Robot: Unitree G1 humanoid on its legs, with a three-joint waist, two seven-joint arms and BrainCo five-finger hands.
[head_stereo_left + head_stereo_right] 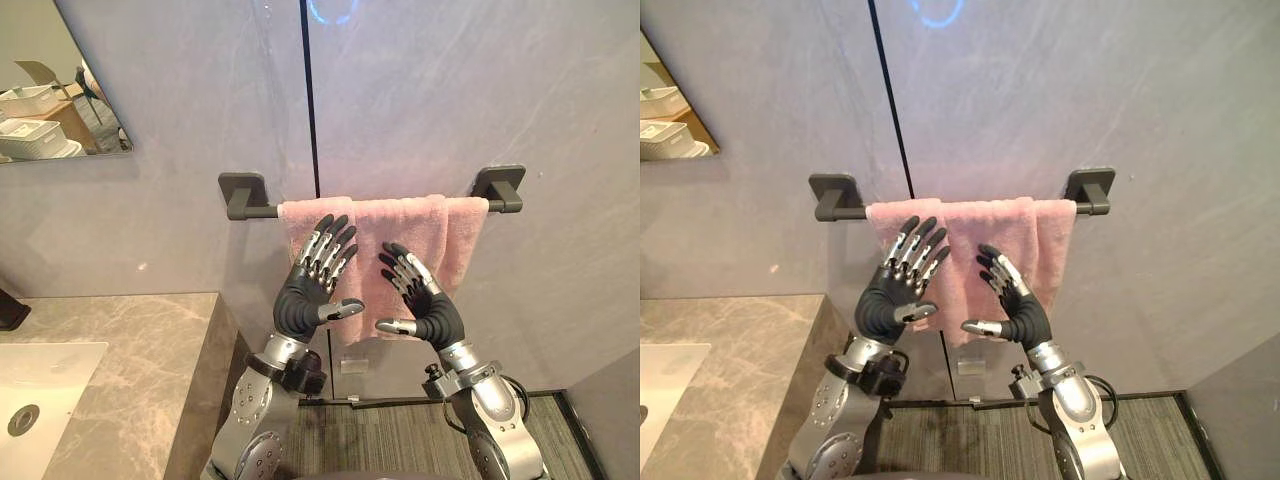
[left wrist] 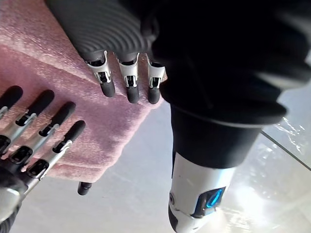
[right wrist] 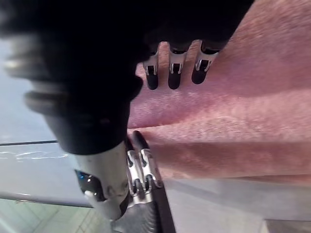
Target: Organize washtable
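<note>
A pink towel (image 1: pixel 420 230) hangs folded over a dark wall rail (image 1: pixel 250 210) between two dark brackets. My left hand (image 1: pixel 305 290) is raised in front of the towel's left part with fingers straight and spread, thumb out. Beside it, my right hand (image 1: pixel 425 300) is held up before the towel's middle, fingers also straight. Neither hand grasps the cloth; whether the fingertips touch it I cannot tell. The left wrist view shows the pink towel (image 2: pixel 73 116) past my left fingers (image 2: pixel 131 82), with my right hand's fingers (image 2: pixel 43 131) alongside.
A marble washtable (image 1: pixel 130 360) with a white sink (image 1: pixel 40 380) lies at the lower left. A mirror (image 1: pixel 50 90) on the wall reflects white baskets. A dark seam (image 1: pixel 310 100) runs down the grey wall. Striped floor (image 1: pixel 380 440) lies below.
</note>
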